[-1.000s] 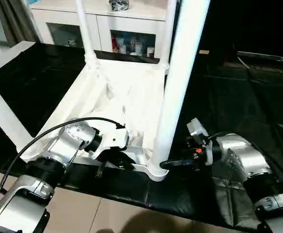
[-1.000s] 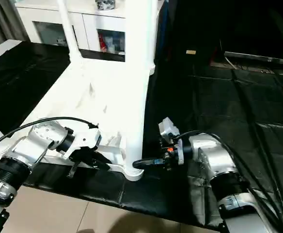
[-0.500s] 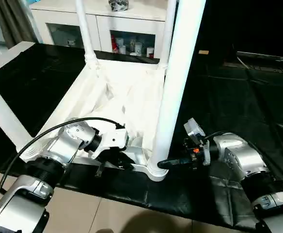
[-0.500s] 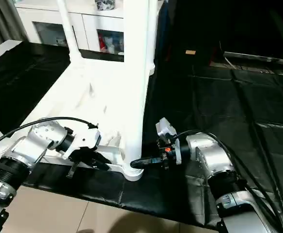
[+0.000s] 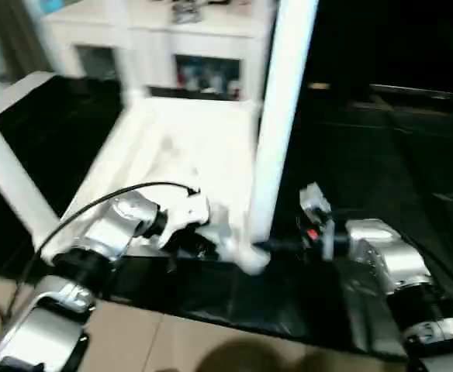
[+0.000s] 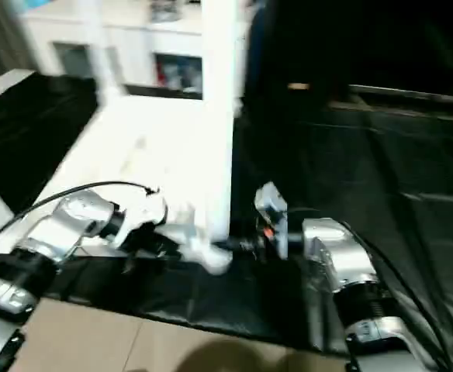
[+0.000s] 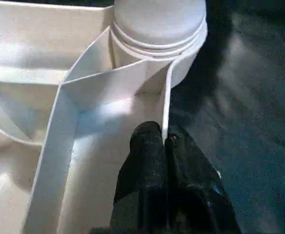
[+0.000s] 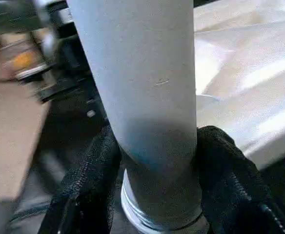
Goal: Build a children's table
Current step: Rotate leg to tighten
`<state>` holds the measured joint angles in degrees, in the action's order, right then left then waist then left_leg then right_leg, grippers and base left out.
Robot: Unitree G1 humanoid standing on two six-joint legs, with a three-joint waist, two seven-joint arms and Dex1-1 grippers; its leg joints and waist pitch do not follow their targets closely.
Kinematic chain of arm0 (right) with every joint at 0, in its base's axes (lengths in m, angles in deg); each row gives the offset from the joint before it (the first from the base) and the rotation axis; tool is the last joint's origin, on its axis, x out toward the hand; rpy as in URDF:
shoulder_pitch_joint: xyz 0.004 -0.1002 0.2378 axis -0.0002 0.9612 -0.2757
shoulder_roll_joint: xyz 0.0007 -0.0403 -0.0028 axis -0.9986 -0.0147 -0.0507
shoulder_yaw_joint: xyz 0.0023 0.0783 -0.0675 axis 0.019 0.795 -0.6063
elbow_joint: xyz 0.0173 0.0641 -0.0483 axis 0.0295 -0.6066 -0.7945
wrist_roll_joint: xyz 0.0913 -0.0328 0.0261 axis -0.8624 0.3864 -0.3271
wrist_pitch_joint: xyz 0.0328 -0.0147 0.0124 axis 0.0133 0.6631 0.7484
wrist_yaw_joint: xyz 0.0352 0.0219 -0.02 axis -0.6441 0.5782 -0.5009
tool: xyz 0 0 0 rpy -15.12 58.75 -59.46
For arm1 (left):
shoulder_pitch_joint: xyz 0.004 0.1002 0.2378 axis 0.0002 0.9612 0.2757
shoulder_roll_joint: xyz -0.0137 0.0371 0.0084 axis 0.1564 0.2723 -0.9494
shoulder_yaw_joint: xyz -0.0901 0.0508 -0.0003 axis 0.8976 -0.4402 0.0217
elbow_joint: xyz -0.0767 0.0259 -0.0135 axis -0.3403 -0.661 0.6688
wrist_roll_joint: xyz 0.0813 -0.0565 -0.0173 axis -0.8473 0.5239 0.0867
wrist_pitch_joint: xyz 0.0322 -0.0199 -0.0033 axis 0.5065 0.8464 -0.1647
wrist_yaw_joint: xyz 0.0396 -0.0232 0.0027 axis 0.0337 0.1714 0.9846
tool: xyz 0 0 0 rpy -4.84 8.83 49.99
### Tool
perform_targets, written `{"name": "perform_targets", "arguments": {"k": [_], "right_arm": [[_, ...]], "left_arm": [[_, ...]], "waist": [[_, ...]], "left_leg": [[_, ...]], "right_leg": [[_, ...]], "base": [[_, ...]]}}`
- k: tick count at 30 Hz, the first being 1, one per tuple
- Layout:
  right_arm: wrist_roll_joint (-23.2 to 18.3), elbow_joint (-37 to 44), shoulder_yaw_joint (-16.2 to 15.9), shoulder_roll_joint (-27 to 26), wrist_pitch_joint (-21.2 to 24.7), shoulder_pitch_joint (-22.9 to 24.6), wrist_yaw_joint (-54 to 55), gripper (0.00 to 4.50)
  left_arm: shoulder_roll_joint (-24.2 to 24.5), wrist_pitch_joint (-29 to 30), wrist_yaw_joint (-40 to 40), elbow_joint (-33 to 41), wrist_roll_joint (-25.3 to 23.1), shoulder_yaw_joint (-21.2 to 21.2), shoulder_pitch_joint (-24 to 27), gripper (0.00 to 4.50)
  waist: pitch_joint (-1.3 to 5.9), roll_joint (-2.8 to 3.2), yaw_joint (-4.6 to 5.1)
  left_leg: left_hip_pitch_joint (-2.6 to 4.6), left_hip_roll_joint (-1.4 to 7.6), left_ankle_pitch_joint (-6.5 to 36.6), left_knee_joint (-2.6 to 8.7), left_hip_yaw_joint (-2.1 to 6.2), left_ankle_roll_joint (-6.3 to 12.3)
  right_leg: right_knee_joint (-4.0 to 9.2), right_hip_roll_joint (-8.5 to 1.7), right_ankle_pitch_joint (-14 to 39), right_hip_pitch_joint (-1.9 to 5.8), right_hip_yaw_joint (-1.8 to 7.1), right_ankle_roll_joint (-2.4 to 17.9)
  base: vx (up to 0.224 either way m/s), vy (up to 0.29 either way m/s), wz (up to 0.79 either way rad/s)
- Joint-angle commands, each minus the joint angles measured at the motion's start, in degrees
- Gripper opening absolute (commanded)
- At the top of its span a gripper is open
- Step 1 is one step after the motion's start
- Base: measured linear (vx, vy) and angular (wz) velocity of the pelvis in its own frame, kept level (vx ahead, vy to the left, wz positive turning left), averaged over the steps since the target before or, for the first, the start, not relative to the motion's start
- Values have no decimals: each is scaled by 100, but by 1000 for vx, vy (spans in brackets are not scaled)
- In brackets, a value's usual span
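Tabletop (image 5: 188,147) first: you have the white plastic top lying upside down on the black-covered surface (image 5: 382,155), its ribbed underside facing up. The leg (image 5: 277,132) at the near corner on the robot's right stands upright in its round socket (image 5: 250,258), right at the near edge of the surface. Your right hand (image 5: 277,246) reaches in level from the right and meets that leg just above the socket; in the right wrist view its two black fingers (image 8: 91,180) sit pressed against either side of the leg, so it is pinching the leg low down. Your left hand (image 7: 164,144) is at the same corner from the other side, and in the left wrist view its fingers are pressed together on a thin upright rib (image 7: 168,97) of the underside, the one that runs straight to the socket wall; the leg's base fills the socket just beyond. Another leg (image 5: 5,182) stands at the near corner on the robot's left, leaning across the left of the head views. At the far corner on the robot's left a leg stands upright, though blurred. Behind the tabletop stands a white cabinet (image 5: 172,39) with glass doors.
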<state>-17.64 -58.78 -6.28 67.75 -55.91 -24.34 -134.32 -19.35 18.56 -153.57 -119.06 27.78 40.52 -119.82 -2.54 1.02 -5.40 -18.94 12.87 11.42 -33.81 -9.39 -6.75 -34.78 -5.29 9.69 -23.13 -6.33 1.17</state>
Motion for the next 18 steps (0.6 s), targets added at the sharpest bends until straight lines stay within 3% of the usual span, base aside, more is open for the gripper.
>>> {"name": "perform_targets", "arguments": {"k": [1,3,6,7,10,13,16,17,18], "right_arm": [[287,27,-346,-736,229,-187,940,199],[429,-12,-337,-929,245,-241,1433,197],[507,-167,-257,-1117,315,-334,1982,195],[557,-236,-203,-1204,342,-381,2288,194],[613,-579,97,-1595,316,-618,3305,194],[600,-646,172,-1690,262,-674,3434,194],[645,-647,211,-1749,207,-682,3476,194],[619,-605,222,-1761,168,-659,3424,229],[531,-537,261,-1771,145,-620,3326,229]], "left_arm": [[-649,337,568,155,187,104,-185,0],[-809,519,831,147,195,194,-223,0],[-957,613,1160,96,164,277,-278,0],[-1030,671,1327,66,161,323,-309,0],[-1434,901,2092,-31,221,574,-438,0],[-1552,983,2216,43,245,616,-428,0],[-1601,1065,2241,136,207,635,-395,0],[-1587,1073,2209,184,190,623,-369,0],[-1542,1055,2157,214,180,615,-346,0]], "waist": [[291,-54,8],[281,-46,112],[311,-6,192],[314,-12,218],[325,-13,255],[341,-27,252],[383,-38,231],[396,-38,219],[407,-31,213]], "left_leg": [[-68,-87,1491,396,-21,133],[-108,-105,1512,398,6,55],[-103,-90,1522,412,36,133],[-134,-71,1453,441,49,173],[-97,-74,1432,429,29,177],[-121,-60,1193,431,23,246],[-126,-59,816,401,-7,387],[-135,-61,649,391,-10,450],[-148,-64,533,384,-8,482]], "right_leg": [[697,-285,3419,288,175,249],[694,-268,3477,305,114,201],[717,-289,3282,327,90,243],[687,-279,2908,340,108,357],[632,-271,2601,303,152,593],[580,-285,2178,338,186,780],[493,-278,1419,362,231,1030],[458,-283,1164,381,238,1118],[431,-280,996,400,241,1159]], "base": [[0,0,0],[0,0,0],[0,0,0],[0,0,0],[0,0,0],[0,0,0],[57,-12,4],[59,-23,3],[59,-23,3]]}}
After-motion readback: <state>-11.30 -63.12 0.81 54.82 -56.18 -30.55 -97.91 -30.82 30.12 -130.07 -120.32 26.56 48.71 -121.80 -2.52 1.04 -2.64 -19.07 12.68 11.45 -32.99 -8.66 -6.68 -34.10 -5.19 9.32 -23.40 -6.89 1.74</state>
